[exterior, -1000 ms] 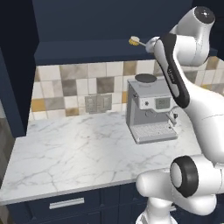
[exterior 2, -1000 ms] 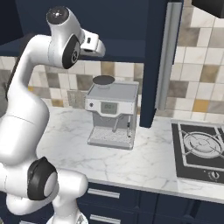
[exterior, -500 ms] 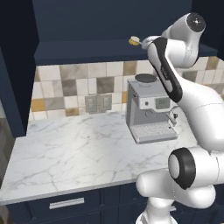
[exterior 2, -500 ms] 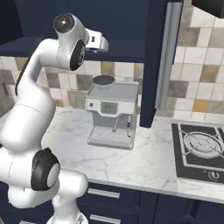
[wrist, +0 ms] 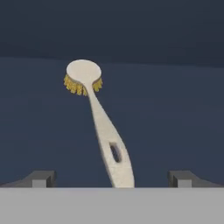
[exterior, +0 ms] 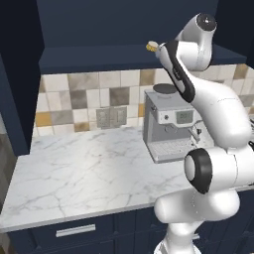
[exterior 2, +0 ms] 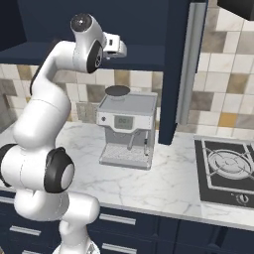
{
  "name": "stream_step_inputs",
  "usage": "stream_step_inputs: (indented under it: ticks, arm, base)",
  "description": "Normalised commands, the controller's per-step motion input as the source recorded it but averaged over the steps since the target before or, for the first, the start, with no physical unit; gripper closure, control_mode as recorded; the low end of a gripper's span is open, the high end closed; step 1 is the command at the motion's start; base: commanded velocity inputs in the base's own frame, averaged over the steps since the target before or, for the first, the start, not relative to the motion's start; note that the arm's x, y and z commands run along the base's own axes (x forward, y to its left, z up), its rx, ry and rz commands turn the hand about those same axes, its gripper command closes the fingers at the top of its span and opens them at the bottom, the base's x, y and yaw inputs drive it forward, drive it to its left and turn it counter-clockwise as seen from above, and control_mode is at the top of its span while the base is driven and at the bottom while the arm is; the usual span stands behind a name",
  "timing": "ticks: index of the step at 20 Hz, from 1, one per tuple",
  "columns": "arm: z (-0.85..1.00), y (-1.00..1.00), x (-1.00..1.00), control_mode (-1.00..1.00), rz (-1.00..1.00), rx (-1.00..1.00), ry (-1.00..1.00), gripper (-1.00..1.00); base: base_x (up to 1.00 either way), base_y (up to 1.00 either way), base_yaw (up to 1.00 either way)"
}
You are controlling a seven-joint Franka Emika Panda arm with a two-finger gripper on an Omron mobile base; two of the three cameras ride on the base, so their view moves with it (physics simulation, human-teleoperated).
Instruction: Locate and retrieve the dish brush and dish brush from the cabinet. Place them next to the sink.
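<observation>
Tool (wrist: pixel 112 178) spread wide, empty, astride dish brush (wrist: pixel 99 122) handle above coffee machine (exterior: pixel 171 124).

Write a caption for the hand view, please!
Open gripper lined up over the yellow-bristled dish brush lying on the navy cabinet shelf.

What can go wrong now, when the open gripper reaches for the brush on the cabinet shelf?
The dish brush lies slanted between the wide-open gripper tips, so the fingers may close off-centre and spin it. It lies near the shelf edge; a push could perhaps knock it off towards the coffee machine.
</observation>
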Motion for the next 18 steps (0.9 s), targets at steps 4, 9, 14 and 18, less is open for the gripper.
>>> stream_step_inputs:
  ticks: [4, 9, 14, 18]
  arm:
    - [0.0, -0.04, 0.44, -1.0, 0.02, -0.01, 0.01, -1.0]
    - [-0.11, -0.02, 0.31, -1.0, 0.02, -0.02, -0.02, -1.0]
    - [-0.02, 0.14, 0.14, -1.0, 0.0, 0.0, 0.0, -1.0]
    - [-0.2, 0.07, 0.13, -1.0, 0.0, 0.0, 0.0, -1.0]
  base:
    - [0.0, 0.0, 0.0]
    - [0.0, 0.0, 0.0]
    - [0.0, 0.0, 0.0]
    - [0.0, 0.0, 0.0]
